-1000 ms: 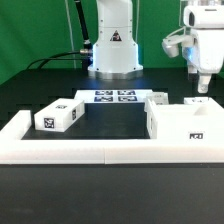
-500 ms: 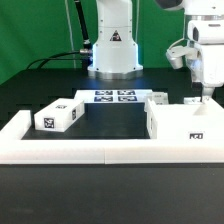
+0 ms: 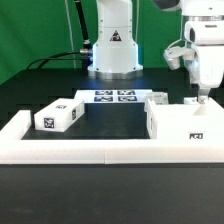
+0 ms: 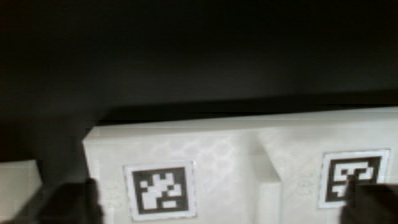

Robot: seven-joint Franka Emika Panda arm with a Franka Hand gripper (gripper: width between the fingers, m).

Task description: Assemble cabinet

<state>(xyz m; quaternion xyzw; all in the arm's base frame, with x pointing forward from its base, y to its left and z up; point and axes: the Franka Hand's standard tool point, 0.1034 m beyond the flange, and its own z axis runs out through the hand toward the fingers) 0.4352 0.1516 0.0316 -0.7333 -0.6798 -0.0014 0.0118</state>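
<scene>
Over the cabinet part [image 3: 194, 103] at the exterior view's right, end effector [image 3: 203, 95], fingers [image 4: 71, 205] spread

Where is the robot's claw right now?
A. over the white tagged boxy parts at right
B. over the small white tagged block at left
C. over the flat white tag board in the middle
A: the gripper hangs over the white plastic tagged cabinet parts at the exterior view's right, its fingers open.

Green backdrop [image 3: 30, 30], black tabletop [image 3: 40, 95], low white border wall [image 3: 90, 150]
</scene>
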